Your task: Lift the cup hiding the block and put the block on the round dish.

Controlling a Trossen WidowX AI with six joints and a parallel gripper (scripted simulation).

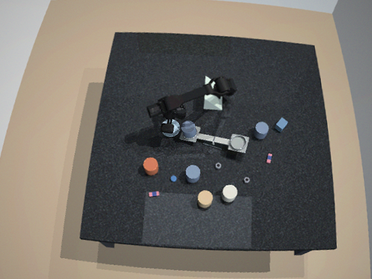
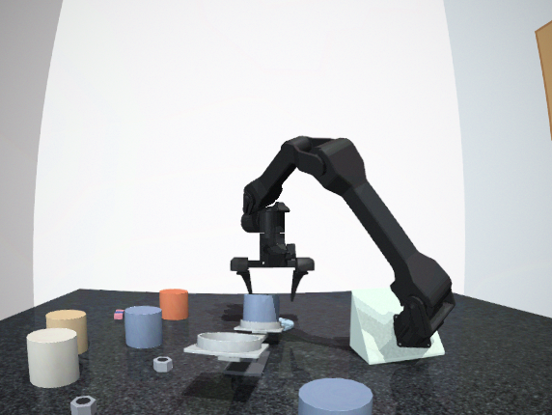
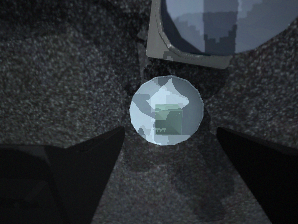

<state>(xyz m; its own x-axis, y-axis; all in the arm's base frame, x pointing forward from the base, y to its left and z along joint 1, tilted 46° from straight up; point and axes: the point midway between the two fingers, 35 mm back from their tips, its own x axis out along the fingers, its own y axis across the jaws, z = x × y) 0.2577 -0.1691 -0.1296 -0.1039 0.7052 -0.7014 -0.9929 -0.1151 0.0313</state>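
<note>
My gripper (image 2: pixel 271 296) (image 3: pixel 169 131) is open, its fingers wide apart above the round dish (image 1: pixel 176 130) (image 2: pixel 288 324) (image 3: pixel 141 122). A small green block (image 3: pixel 168 120) appears to lie on the dish, clear of both fingers; the top and exterior views do not show it plainly. A blue cup (image 1: pixel 188 129) (image 2: pixel 261 308) (image 3: pixel 215 22) stands on the balance end beside the dish. The other end of the balance (image 1: pixel 213 139) (image 2: pixel 229 353) has a bare round holder. Two more blue cups (image 1: pixel 261 130) (image 1: pixel 193 173) stand on the table. No cup is above the dish.
An orange cylinder (image 1: pixel 151 166) (image 2: pixel 174 305), a tan one (image 1: pixel 205 199) (image 2: pixel 67 328) and a white one (image 1: pixel 229 193) (image 2: pixel 52 358) stand around the balance. A pale green wedge (image 1: pixel 213 102) (image 2: pixel 373 333) is by the arm's base. A blue box (image 1: pixel 281 125) and hex nuts (image 1: pixel 218 165) lie farther off.
</note>
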